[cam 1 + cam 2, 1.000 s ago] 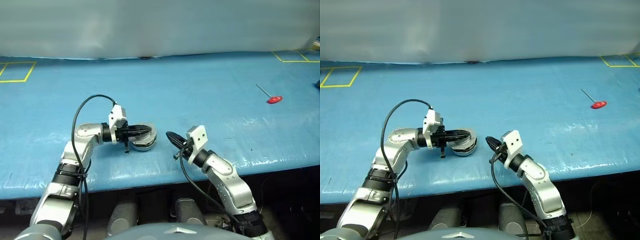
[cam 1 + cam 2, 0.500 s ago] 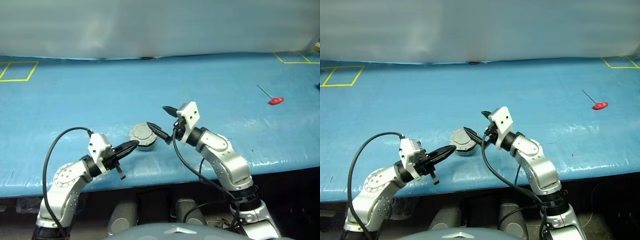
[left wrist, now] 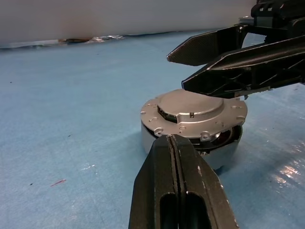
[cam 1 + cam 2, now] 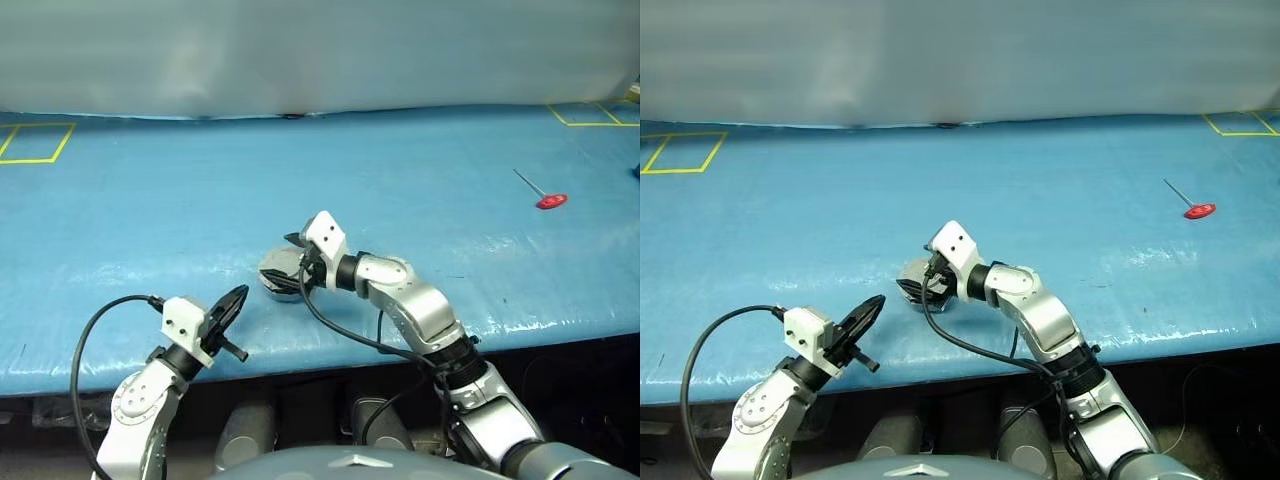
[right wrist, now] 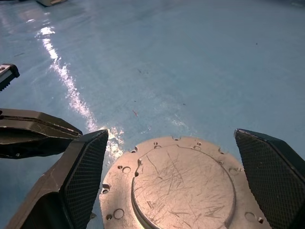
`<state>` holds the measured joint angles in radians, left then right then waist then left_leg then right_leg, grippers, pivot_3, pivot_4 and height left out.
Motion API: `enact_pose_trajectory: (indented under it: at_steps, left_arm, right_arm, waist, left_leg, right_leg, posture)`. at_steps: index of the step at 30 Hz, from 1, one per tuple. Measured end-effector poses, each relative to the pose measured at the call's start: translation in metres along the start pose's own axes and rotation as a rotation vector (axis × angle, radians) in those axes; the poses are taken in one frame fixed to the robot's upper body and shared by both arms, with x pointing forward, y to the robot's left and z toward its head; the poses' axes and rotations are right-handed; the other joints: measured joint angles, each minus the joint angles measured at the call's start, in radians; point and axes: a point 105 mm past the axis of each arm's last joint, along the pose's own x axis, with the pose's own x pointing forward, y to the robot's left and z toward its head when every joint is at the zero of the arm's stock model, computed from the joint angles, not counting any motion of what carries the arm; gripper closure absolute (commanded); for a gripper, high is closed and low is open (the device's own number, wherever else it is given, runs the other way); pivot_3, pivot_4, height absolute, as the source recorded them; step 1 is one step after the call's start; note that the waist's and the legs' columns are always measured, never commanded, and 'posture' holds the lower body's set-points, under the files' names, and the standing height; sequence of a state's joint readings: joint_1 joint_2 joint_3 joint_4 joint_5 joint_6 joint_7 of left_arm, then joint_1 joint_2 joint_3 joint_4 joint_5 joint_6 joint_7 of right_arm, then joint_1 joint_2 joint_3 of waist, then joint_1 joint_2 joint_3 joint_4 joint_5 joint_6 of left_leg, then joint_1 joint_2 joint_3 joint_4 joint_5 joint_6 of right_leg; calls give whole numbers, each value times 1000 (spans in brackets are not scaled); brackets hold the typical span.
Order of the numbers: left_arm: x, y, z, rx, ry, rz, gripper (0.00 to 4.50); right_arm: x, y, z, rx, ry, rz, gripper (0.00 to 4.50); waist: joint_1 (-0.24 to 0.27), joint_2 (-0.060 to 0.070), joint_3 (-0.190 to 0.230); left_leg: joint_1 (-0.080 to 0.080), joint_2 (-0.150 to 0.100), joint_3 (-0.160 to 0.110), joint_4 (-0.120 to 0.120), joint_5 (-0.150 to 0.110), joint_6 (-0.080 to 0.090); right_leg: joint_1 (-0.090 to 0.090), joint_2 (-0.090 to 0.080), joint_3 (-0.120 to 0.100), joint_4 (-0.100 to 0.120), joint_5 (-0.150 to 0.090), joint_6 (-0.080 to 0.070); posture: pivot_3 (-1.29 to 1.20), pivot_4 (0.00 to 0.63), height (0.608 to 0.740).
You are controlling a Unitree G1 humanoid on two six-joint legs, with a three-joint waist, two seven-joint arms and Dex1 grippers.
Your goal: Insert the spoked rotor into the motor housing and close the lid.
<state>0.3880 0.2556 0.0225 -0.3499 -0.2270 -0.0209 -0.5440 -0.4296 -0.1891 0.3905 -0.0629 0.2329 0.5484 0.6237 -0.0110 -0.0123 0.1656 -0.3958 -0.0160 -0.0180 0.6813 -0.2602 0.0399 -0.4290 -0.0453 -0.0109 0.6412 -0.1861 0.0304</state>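
The motor housing stands on the blue table near its front edge, a little left of centre. The grey lid lies on top, plain notched face up, with a dark gap under one side. The spoked rotor is hidden. My right gripper is open just above the lid, one finger on each side of it, without touching. My left gripper is shut on nothing. It hangs over the table's front edge, a hand's width to the left of the housing, and points at it.
A red-handled tool lies far right on the blue table cover. Yellow tape squares mark the far left corner and the far right corner. A pale wall runs behind the table.
My left gripper left the housing and drew back toward the front edge, still shut. My right gripper opened and swung left over the lid, which now lies on the housing.
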Motion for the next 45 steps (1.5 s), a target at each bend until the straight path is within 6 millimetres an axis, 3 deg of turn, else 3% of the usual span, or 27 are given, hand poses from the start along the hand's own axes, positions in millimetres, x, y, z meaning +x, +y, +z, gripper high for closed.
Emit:
enact_pose_trajectory:
  at_steps: [5, 12, 15, 18, 45]
  left_arm:
    - [-2, -3, -8, 17, 3, 1, 4500]
    - [-1, -8, -11, 13, -6, -15, 4500]
    - [0, -12, -11, 6, -20, -19, 4500]
    - [2, -15, -11, -1, -25, -23, 4500]
    - [1, -17, -19, -19, -5, -28, 4500]
  right_arm:
    - [3, -3, -14, 22, 51, -4, 25]
    - [5, -7, -15, 13, 55, -14, 25]
    - [4, -9, -16, 6, 58, -21, 602]
    - [4, -9, -16, 3, 62, -19, 1461]
    - [8, 6, -18, -20, 60, -63, 1460]
  waist:
    - [-1, 0, 0]
    - [-2, 0, 0]
    - [-1, 0, 0]
    - [-1, 0, 0]
    - [-3, 1, 0]
  left_leg:
    - [0, 0, 0, 0, 0, 0]
    - [0, 1, 0, 0, 0, 0]
    - [0, 1, 0, 0, 0, 0]
    - [0, 1, 0, 0, 0, 0]
    - [-1, 1, 0, -2, 0, 0]
  right_leg:
    - [-1, 0, 0, 0, 0, 0]
    - [-1, 0, 0, 0, 0, 0]
    - [-1, 0, 0, 0, 0, 0]
    - [-1, 0, 0, 0, 0, 0]
    - [-2, 0, -1, -1, -1, 0]
  posture:
    - [0, 150, 740]
    - [0, 150, 740]
    - [0, 150, 740]
    - [0, 150, 740]
    - [0, 150, 740]
